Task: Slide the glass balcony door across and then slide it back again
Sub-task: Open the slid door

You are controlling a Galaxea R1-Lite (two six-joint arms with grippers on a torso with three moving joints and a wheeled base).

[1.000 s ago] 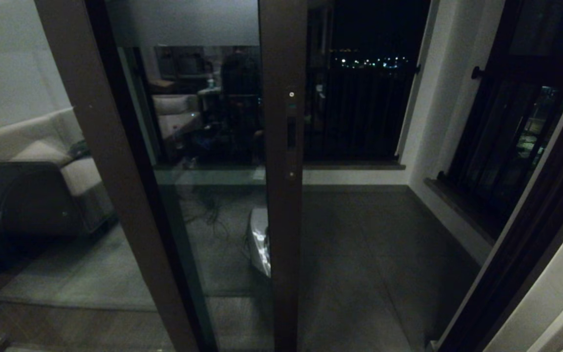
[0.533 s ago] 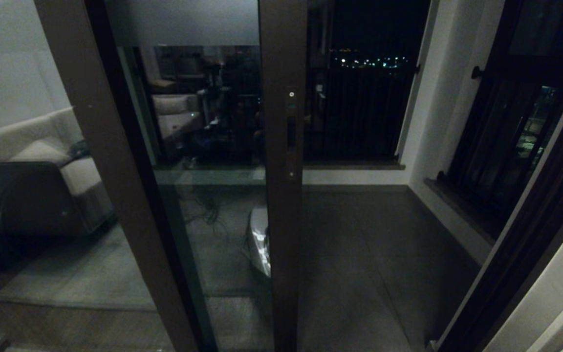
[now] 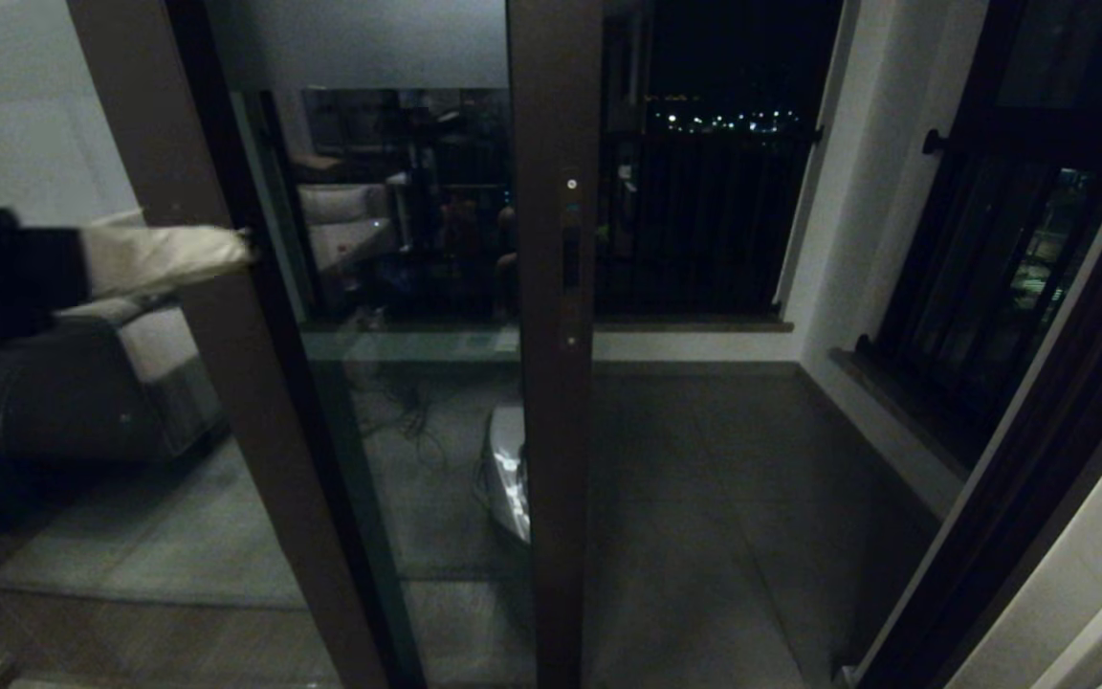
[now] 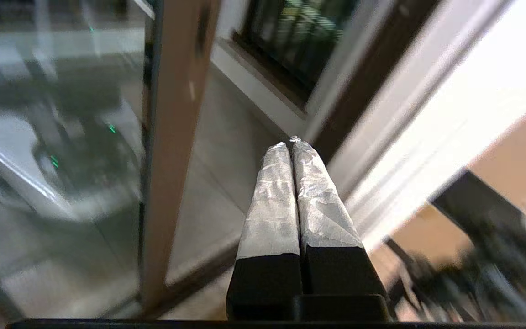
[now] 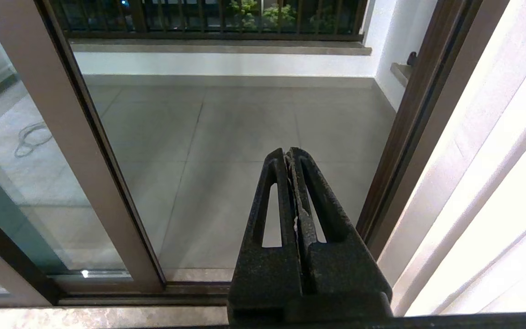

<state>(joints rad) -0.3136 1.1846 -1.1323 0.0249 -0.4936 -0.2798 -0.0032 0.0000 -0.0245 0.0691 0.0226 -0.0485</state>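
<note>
Left wrist view shows the left gripper (image 4: 290,145) pressed shut, holding nothing. It has just swung up into the head view (it was not there a moment ago), well apart from the glass balcony door (image 3: 556,383), half open and untouched. Right gripper (image 5: 289,155) shut, parked.

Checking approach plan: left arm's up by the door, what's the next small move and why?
Probably carry the left gripper, shut and well left of the door stile, across toward the pull slot. The door is partly open and untouched.
</note>
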